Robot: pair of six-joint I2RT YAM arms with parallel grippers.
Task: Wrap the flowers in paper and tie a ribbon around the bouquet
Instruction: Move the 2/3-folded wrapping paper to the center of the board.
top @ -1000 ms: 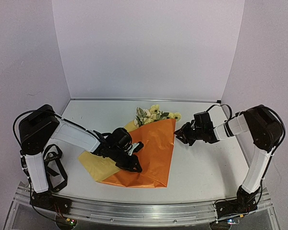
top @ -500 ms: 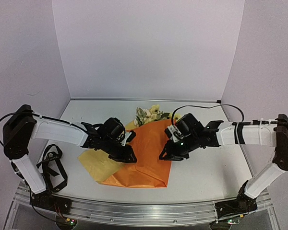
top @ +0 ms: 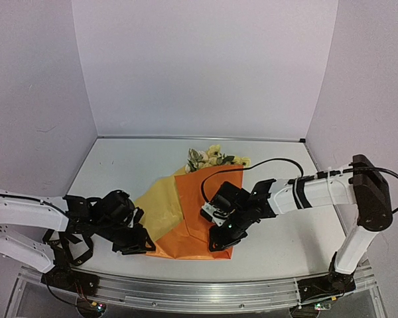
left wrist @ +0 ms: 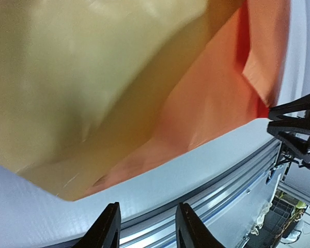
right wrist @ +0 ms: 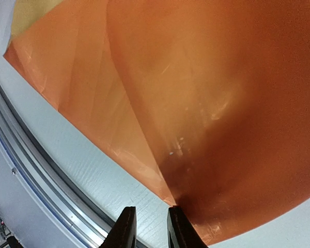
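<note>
The orange paper [top: 200, 213] lies folded over the flowers [top: 213, 157], whose pale yellow blossoms and leaves stick out at the far end. Its pale yellow backing sheet [top: 160, 202] rises as a flap on the left side. My left gripper [top: 140, 244] hangs open just left of the paper's near edge; the left wrist view shows nothing between its fingers [left wrist: 109, 227], only table and rail. My right gripper [top: 220, 241] sits low over the paper's near right corner. Its jaws stand slightly apart, with the fold's tip [right wrist: 171, 199] at one fingertip [right wrist: 179, 222]. I cannot pick out the ribbon.
The metal rail [top: 199, 291] runs along the table's near edge, close under both grippers. Black loops [top: 71, 246] lie by the left arm's base, partly covered by the arm. White walls close in the back and both sides.
My left gripper has opened and pulled back left and toward the near edge, off the paper. The right arm has swung in from the right onto the paper's near corner. The yellow flap now stands higher.
</note>
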